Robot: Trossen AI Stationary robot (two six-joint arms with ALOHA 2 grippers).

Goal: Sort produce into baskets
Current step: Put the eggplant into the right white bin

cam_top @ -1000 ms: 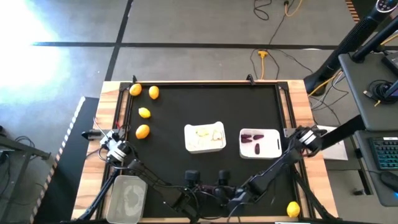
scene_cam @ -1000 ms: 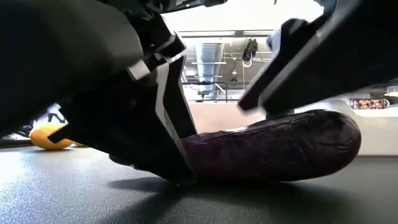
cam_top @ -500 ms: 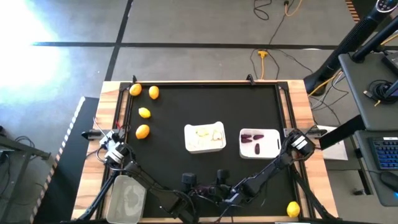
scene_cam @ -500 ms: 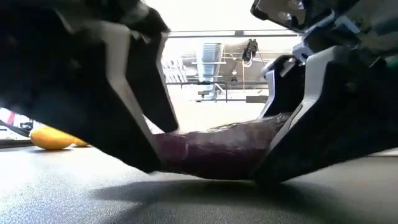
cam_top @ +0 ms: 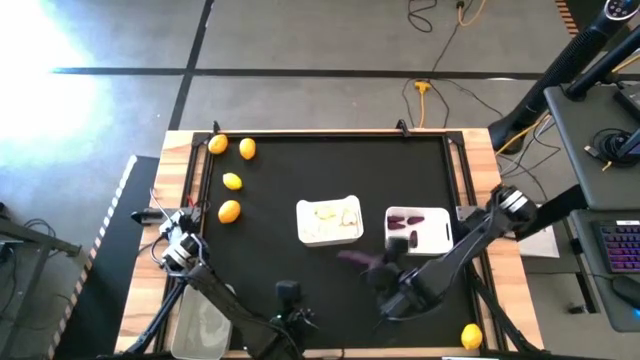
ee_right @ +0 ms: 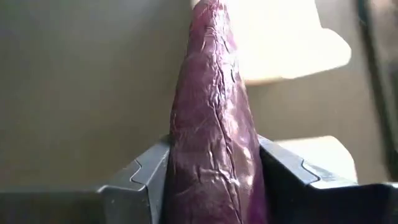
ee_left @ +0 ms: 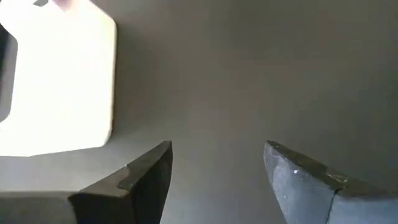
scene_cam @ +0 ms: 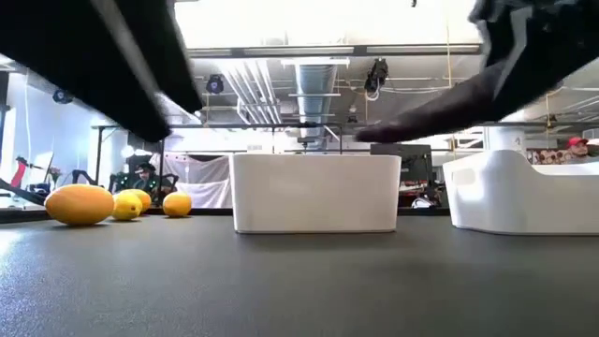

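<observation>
Right now the right gripper (ee_right: 211, 180) is clenched on a dark purple elongated vegetable (ee_right: 211, 124), held above the black table (cam_top: 270, 250) just near-left of the right white rounded-square tray (cam_top: 440, 232). Meanwhile the left gripper (ee_left: 217, 174) hangs released at the near edge, left of centre.

Right pincer (ee_right: 211, 171) clamped, left pincer (ee_left: 217, 171) agape.

Clear tub (cam_top: 205, 322) partly behind left arm
</observation>
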